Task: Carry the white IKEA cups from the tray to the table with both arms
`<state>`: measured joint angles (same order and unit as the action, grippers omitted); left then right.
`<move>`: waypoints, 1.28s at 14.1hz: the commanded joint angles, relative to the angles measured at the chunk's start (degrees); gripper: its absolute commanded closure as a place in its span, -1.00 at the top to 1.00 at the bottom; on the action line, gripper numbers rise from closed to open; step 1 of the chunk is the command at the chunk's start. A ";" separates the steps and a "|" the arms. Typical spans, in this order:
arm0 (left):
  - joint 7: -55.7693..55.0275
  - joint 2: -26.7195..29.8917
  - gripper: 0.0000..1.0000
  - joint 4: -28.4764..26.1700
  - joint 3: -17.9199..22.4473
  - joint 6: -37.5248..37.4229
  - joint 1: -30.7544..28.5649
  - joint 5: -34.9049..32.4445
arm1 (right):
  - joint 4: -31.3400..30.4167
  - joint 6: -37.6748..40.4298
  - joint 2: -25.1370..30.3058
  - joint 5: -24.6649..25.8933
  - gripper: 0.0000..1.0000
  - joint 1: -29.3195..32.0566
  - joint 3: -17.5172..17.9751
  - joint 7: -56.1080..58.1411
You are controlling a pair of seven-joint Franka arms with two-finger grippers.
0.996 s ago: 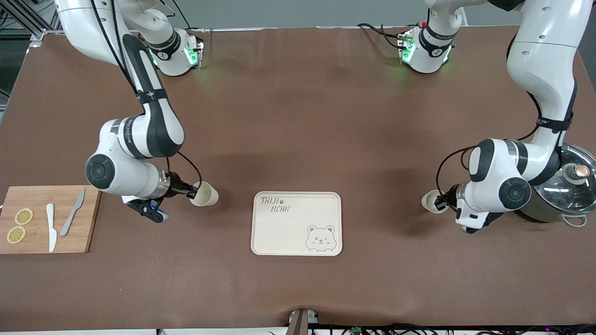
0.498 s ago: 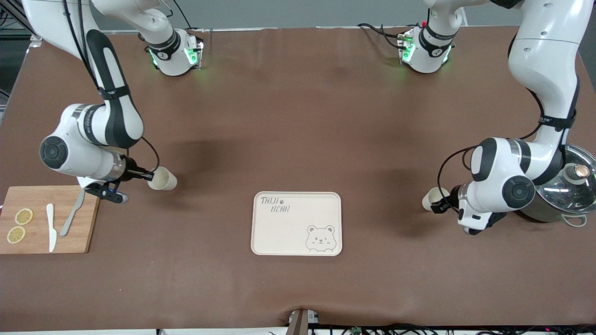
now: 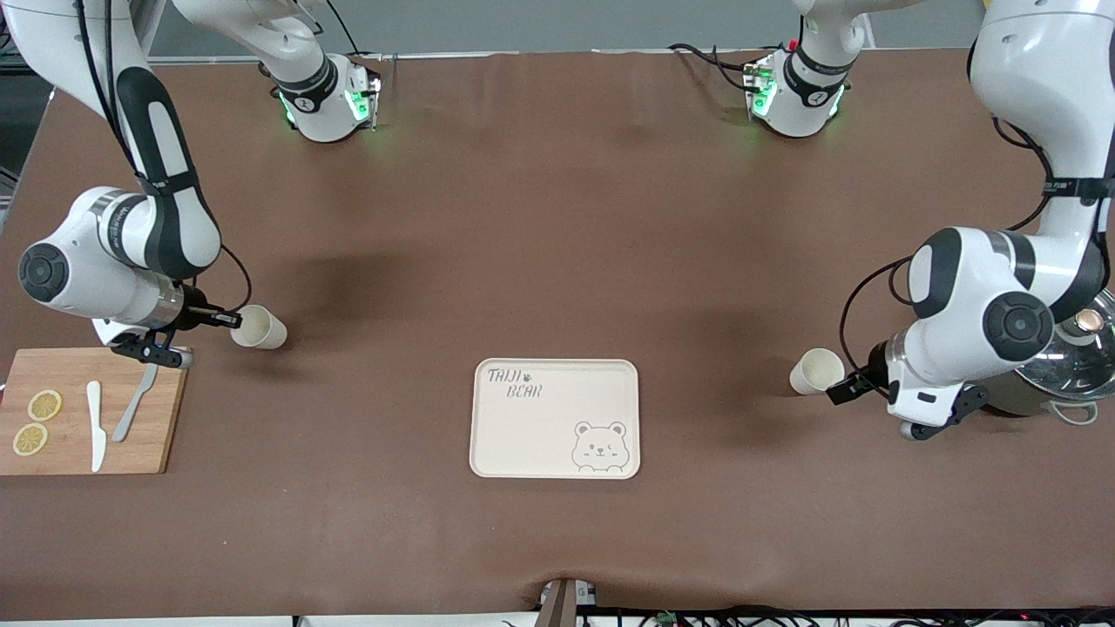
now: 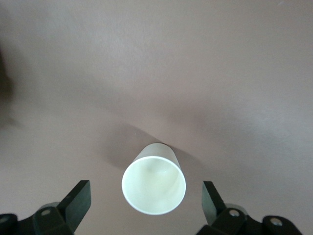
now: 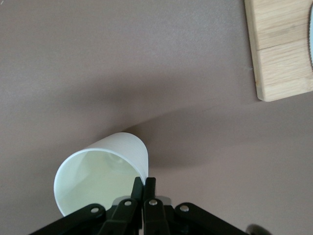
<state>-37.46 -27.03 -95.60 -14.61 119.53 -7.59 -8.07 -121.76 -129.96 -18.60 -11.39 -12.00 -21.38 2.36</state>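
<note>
R gripper (image 3: pixel 228 321) clenched on rim of a small cream-white handleless tumbler (image 3: pixel 258 327), pinching the wall between both fingers; the R wrist view shows the fingers (image 5: pixel 137 193) pressed together over the rim, cup mouth facing the cam. That cup is up off the brown table mat (image 3: pixel 557 218), over bare mat near the R arm's end of the table, just beside the corner of the pale wooden cutting board (image 3: pixel 87 409).

L gripper (image 3: pixel 849 387) released: jaws spread wide, nothing between them. The second cream-white tumbler (image 3: pixel 816 371) stands upright on the mat, just beside the L fingertips and apart from them. L wrist view: cup (image 4: pixel 154 183) centred between the two open fingers (image 4: pixel 78 200), clear gap each side.

Cream rectangular tray w/ bear drawing (image 3: pixel 555 418) lies mid-table between the two cups, nothing on it, well apart from both.

Board carries a white knife (image 3: pixel 96 425), a grey knife (image 3: pixel 135 398) and two lemon slices (image 3: pixel 37 421). Grey-green pot w/ glass lid (image 3: pixel 1067 366) at the L arm's end, partly hidden by the L arm.
</note>
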 commanded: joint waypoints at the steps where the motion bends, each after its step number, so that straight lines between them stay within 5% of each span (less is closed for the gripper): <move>1: 2.39 3.38 1.00 -0.90 -0.33 -0.35 -0.58 -0.02 | -4.35 -5.10 1.28 1.11 -1.00 0.49 0.72 0.18; 2: 3.35 4.17 1.00 -0.90 -0.33 -0.35 -0.67 -0.02 | -4.54 -5.30 1.19 1.02 -0.99 0.58 0.81 0.10; 3: 4.58 4.96 1.00 -0.90 -0.33 -0.44 -0.67 -0.02 | -4.37 -4.95 1.19 1.02 0.38 0.66 0.81 0.10; 4: 6.33 5.93 1.00 -0.90 -0.16 -0.87 -0.67 -0.11 | -4.02 -4.16 1.28 1.02 0.99 0.66 0.81 0.10; 8: 12.75 9.36 1.00 1.11 -0.07 -4.91 -2.51 -0.11 | 9.57 15.40 1.37 0.84 1.00 1.62 0.72 -0.34; 13: 15.93 12.79 1.00 3.84 0.19 -11.85 -2.78 -0.19 | 26.00 17.46 -1.61 0.75 1.00 2.51 0.81 0.44; 18: 18.04 18.23 1.00 4.72 0.19 -19.15 -2.78 -0.02 | 40.44 28.87 -1.88 1.37 1.00 3.82 0.64 0.45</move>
<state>-20.72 -11.53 -90.97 -14.40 103.27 -10.30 -8.07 -87.37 -105.42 -18.63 -10.86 -10.36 -21.32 2.46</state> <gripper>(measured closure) 0.000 0.000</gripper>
